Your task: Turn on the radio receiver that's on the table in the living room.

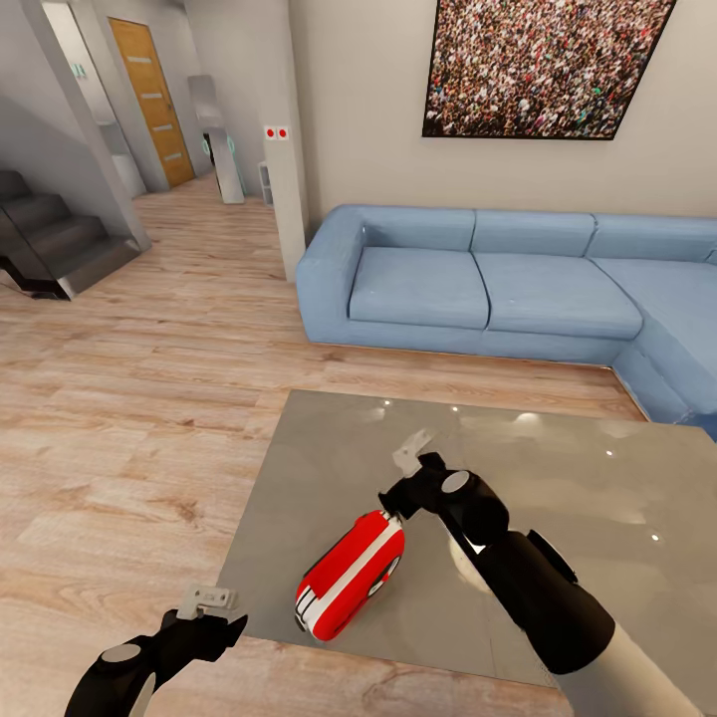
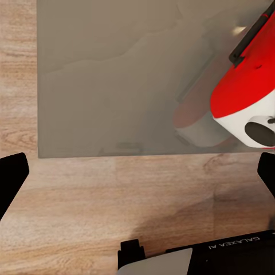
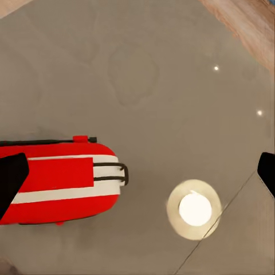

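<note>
1. The step in hand looks like the final approach to the radio receiver [image 1: 351,575]: the robot stands at the near-left corner of the counter [image 1: 558,448] in the living room, with the blue sofa [image 1: 498,284] beyond it.
2. The radio receiver stands upright on the glossy grey top, near the near edge and toward the left, its dark dial facing right and near.
3. The right gripper [image 1: 411,460] hangs above the counter just past the far end of the radio; whether it touches the radio cannot be told. In the right wrist view its fingers [image 3: 12,177] stand spread, one dark tip over the red body, the other well apart, with nothing between them.
4. The left gripper [image 1: 207,603] hovers over the wood floor [image 1: 129,438] just off the counter's near-left corner. Its fingers [image 2: 11,177] are also spread and hold nothing.
5. The next move probably calls for bringing a fingertip down onto the radio's switch or dial; which control turns it on is not visible.
6. No container shows in these views.
</note>
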You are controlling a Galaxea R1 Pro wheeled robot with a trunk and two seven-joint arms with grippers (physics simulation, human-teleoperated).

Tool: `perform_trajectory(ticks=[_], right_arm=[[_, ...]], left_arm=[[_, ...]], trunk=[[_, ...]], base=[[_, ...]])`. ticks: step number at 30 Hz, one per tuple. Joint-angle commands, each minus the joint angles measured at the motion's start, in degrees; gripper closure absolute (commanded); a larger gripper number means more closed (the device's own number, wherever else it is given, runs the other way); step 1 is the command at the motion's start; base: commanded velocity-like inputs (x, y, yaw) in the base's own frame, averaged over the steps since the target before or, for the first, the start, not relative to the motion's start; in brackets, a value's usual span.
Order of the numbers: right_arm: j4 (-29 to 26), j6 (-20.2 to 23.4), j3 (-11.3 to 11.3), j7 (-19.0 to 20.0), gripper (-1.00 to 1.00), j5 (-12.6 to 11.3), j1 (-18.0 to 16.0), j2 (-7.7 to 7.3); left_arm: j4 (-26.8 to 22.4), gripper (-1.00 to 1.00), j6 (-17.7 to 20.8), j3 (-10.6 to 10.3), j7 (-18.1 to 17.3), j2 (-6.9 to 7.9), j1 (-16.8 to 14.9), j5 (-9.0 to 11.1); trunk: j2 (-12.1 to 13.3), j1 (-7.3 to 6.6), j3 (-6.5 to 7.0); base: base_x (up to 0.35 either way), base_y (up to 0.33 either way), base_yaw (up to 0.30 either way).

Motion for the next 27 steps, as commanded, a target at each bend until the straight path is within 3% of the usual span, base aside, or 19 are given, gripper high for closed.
perform_trajectory(ticks=[1,14,19,20,21,23,24,25,27], right_arm=[[0.00,0.00,0.09,0.52,-1.00,-0.02,-0.48,-0.05],[0.07,0.00,1.66,2.39,-1.00,0.06,-1.84,-0.04],[0.04,0.00,2.29,2.24,-1.00,0.05,-1.89,1.32],[0.01,0.00,0.42,1.88,-1.00,-0.01,-1.91,3.41],[0.01,0.00,-0.63,1.77,-1.00,-0.02,-1.90,4.32],[0.00,0.00,-8.73,1.54,-1.00,-0.19,-1.91,9.75],[-0.01,0.00,-10.80,1.50,-1.00,-0.22,-1.90,10.99],[-0.01,0.00,-14.84,1.41,-1.00,-0.27,-1.88,13.47],[0.02,0.00,-18.35,1.29,-1.00,-0.33,-1.87,15.07]], left_arm=[[0.00,-1.00,-0.01,0.00,0.00,0.00,0.00,0.01],[0.00,-1.00,-0.05,0.00,0.00,0.00,0.00,-0.07],[0.00,-1.00,-0.10,0.00,0.00,-0.04,0.00,-0.07],[0.00,-1.00,-0.10,0.00,0.00,-0.06,0.00,-0.07],[0.00,-1.00,-0.10,0.00,0.00,-0.07,0.00,-0.07],[0.00,-1.00,-0.16,0.00,0.00,-0.08,0.00,-0.07],[0.00,-1.00,-0.17,0.00,0.00,-0.08,0.00,-0.07],[0.01,-1.00,-0.18,0.00,0.02,-0.08,0.00,-0.07],[0.02,-1.00,-0.20,0.00,0.03,-0.09,0.00,-0.07]], trunk=[[0.00,0.00,0.00],[0.00,0.00,0.00],[0.00,0.00,0.00],[0.00,0.00,0.00],[0.00,0.00,0.00],[0.00,0.00,0.00],[0.00,0.00,0.00],[0.00,0.00,0.00],[0.00,0.00,0.00]], base=[[0.000,0.000,0.000],[0.000,0.000,0.000],[0.000,0.000,0.000],[0.000,0.000,0.000],[0.000,0.000,0.000],[0.000,0.000,0.000],[0.000,0.000,0.000],[0.000,0.000,0.000],[0.000,0.000,0.000]])
